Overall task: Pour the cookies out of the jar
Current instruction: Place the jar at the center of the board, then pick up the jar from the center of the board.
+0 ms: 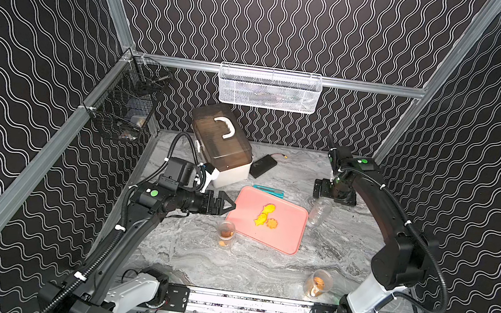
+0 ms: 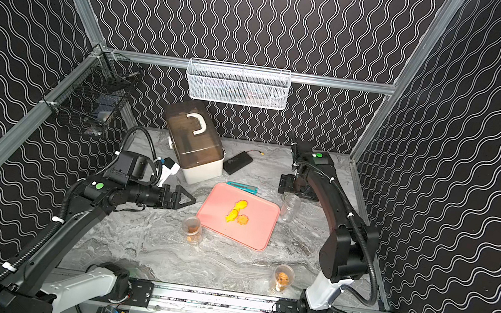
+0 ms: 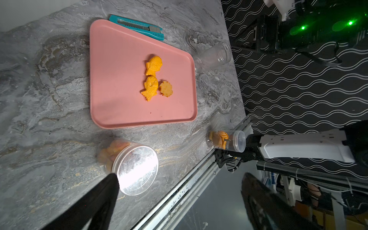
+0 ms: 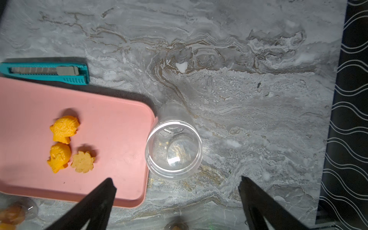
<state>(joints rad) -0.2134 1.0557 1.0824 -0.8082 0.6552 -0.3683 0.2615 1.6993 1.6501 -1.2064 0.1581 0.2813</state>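
Three yellow-orange cookies lie together on the pink tray. An empty clear jar stands lidless against the tray's right edge. My right gripper hangs just above and behind that jar, open, with nothing between its fingers. My left gripper hovers left of the tray, turned sideways and open. Below it stands a lidded clear jar holding cookies.
Another clear jar with cookies stands front right near the rail. A teal utility knife lies behind the tray. A brown-lidded box and a flat black device sit at the back.
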